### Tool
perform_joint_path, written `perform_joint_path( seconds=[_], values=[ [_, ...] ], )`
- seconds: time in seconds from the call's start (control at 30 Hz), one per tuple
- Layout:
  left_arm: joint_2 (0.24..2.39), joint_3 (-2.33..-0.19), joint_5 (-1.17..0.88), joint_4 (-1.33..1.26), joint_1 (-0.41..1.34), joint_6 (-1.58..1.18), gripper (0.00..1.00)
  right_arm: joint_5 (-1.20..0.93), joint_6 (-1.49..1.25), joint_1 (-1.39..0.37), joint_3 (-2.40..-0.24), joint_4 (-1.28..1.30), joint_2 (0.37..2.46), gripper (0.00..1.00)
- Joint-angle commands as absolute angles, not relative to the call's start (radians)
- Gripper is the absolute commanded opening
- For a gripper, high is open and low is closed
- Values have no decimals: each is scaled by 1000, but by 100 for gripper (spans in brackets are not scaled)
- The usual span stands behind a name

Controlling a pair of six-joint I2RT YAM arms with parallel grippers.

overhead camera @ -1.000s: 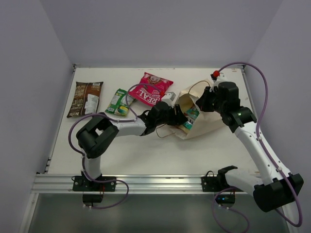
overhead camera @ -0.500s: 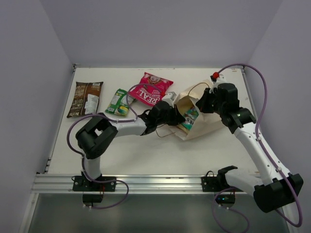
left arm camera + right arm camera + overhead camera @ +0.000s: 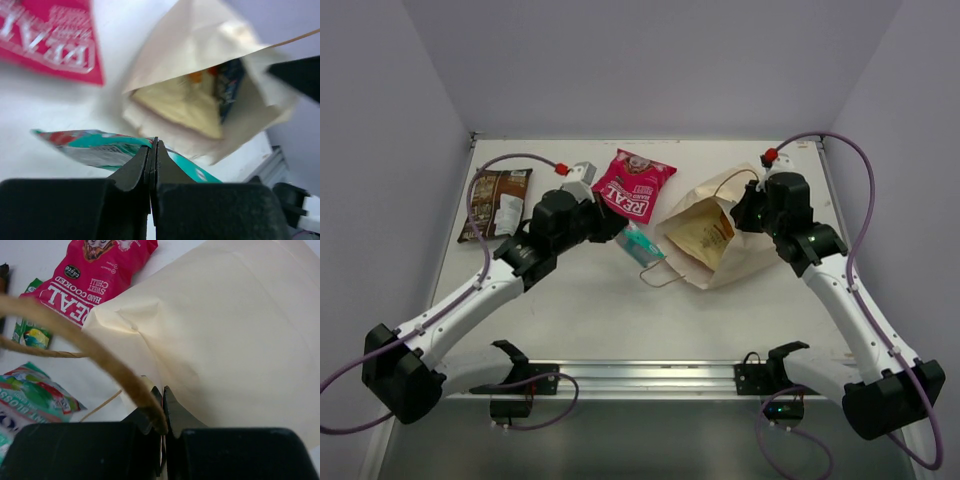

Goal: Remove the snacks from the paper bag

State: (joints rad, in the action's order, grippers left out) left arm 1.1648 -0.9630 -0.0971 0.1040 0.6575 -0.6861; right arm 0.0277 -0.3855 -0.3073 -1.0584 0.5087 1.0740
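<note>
Finds the bag (image 3: 740, 262) lying on its side on the table (image 3: 590, 320), mouth open to the left. Grips the teal packet (image 3: 638, 243) in the left jaws, clamped shut on its edge, just left of the bag's mouth and outside it. Pinches the bag's handle (image 3: 100, 352) in the closed right jaws. Shows cream chips (image 3: 705, 235) and a blue packet (image 3: 229, 87) inside the bag. Shows the magenta packet (image 3: 635, 185) near the bag's mouth, farther back, and the brown packet (image 3: 498, 200) well left of the bag.
</note>
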Motion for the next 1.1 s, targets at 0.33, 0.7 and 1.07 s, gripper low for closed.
perform_joint_path(
  seconds=[0.33, 0.7, 1.07],
  values=[
    [1083, -535, -2, 277, 525, -747, 0, 61, -396, -301, -1046, 508, 1078, 0],
    [994, -736, -20, 439, 525, -693, 87, 26, -364, -302, -1077, 518, 1040, 0],
    [1215, -836, -74, 25, 768, -1093, 87, 23, -406, -302, -1108, 520, 1048, 0]
  ],
)
